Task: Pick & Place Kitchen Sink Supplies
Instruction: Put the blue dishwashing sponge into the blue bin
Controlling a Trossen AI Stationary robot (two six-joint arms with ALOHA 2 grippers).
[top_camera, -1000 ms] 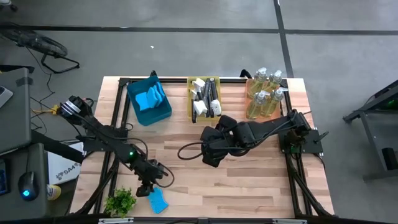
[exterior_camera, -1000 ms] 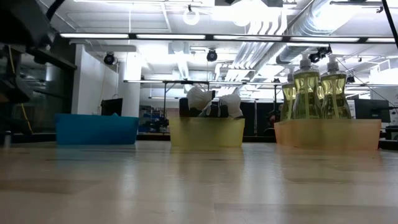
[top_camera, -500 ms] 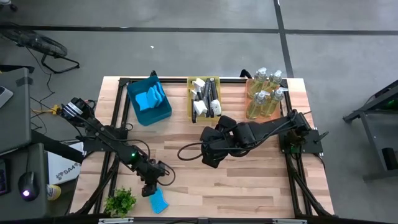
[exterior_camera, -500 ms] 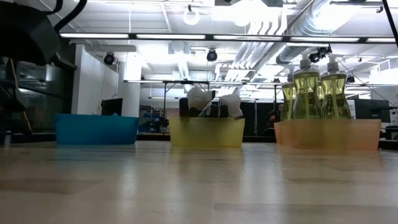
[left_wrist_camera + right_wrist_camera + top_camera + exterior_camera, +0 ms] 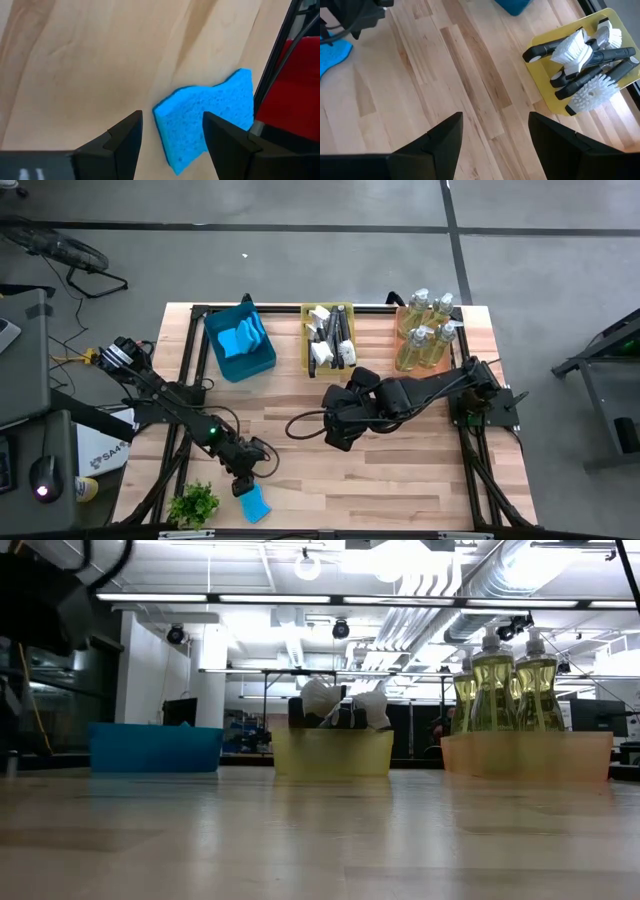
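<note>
While left fingers (image 5: 172, 137) gape, blue sponge (image 5: 207, 117) just beyond, flat

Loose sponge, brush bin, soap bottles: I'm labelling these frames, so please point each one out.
loose sponge (image 5: 210, 117): left wrist view, middle of its top face.
brush bin (image 5: 555, 97): right wrist view, yellow rim.
soap bottles (image 5: 495, 685): low view, body of one bottle.

A wooden plank surface (image 5: 400, 470) stands on a grey concrete floor (image 5: 300, 260) crossed by dark lines, while beyond it long ceiling lights (image 5: 300, 598) and pale ducts (image 5: 440, 600) hang over a workshop.
</note>
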